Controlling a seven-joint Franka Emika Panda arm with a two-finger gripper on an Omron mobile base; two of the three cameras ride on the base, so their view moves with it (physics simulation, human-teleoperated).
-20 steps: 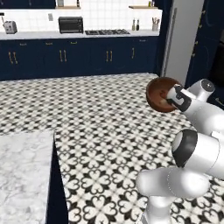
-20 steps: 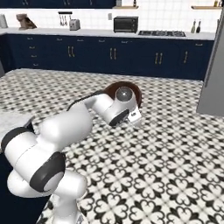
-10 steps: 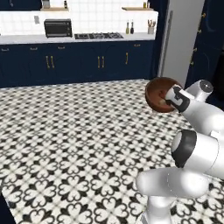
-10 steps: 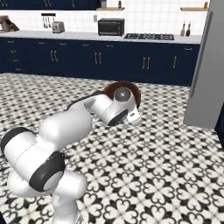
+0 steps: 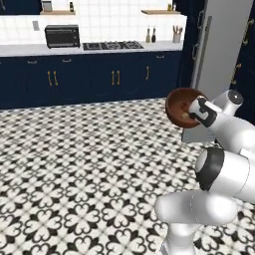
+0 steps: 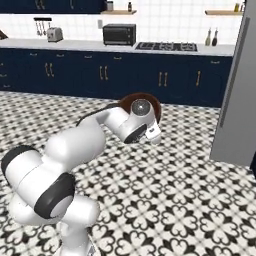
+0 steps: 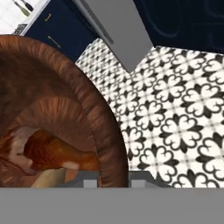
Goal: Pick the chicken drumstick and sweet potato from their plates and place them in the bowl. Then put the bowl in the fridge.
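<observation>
My gripper (image 5: 195,112) is shut on the rim of the dark reddish-brown bowl (image 5: 180,106), which hangs in the air above the patterned floor. From the right base view the bowl (image 6: 150,104) peeks out behind the wrist. In the hand view the bowl (image 7: 65,96) takes up the left half, with its rim pinched between my gripper (image 7: 113,181) tips. Inside lie the chicken drumstick (image 7: 52,151) and a tan end of the sweet potato (image 7: 50,178). The grey fridge (image 5: 219,55) stands right behind the bowl, its door edge (image 7: 109,28) at the top of the hand view.
Navy cabinets with gold handles (image 5: 84,79) run along the back wall under a white counter with a stove (image 5: 112,46) and a microwave (image 5: 62,36). Black-and-white tiled floor (image 5: 74,174) spreads wide to the left. Fridge side (image 6: 240,95) rises at the right.
The base has turned and driven, so the whole scene slid: the marble counter left the view and the fridge came closer. The bowl stays held in the same pose.
</observation>
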